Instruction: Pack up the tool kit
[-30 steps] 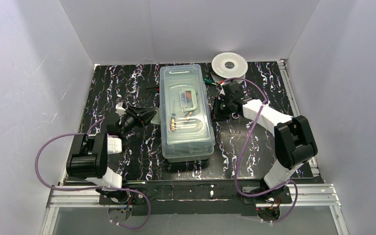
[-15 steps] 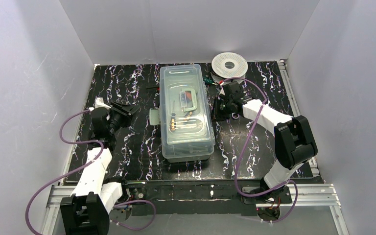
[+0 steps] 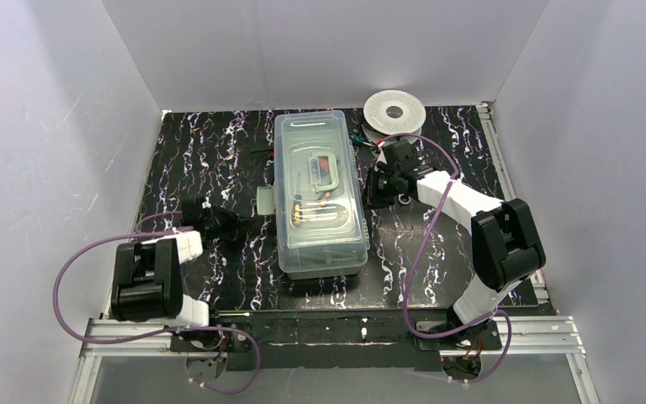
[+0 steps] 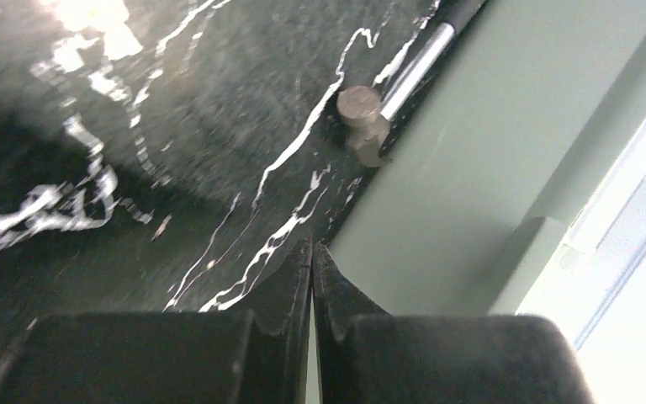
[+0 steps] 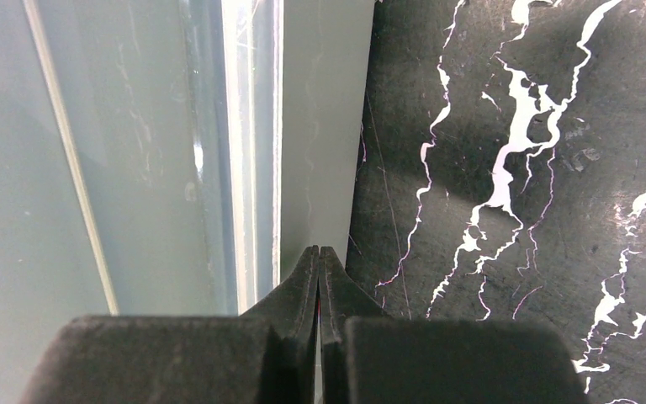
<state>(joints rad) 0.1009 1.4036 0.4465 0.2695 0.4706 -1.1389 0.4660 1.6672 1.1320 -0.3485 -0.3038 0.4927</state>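
Observation:
The pale-green box (image 3: 320, 252) stands in the middle of the table with its clear lid (image 3: 315, 181) on; pliers and other tools show through it. My left gripper (image 3: 237, 225) is shut and empty, low at the box's left side, its tips near the green wall (image 4: 471, 168) below the open side latch (image 3: 263, 200). A steel tool with a round end (image 4: 360, 105) lies on the table by that wall. My right gripper (image 3: 372, 195) is shut and empty, tips against the box's right wall (image 5: 320, 126).
A white round spool (image 3: 394, 109) lies at the back right. Small green and red items (image 3: 357, 136) lie between it and the box. A thin dark tool (image 3: 261, 151) lies left of the box's far end. White walls enclose the table.
My left arm swung out to the left and has come back, folded, with its shut gripper now low by the box's left side. The right arm and the box have not moved.

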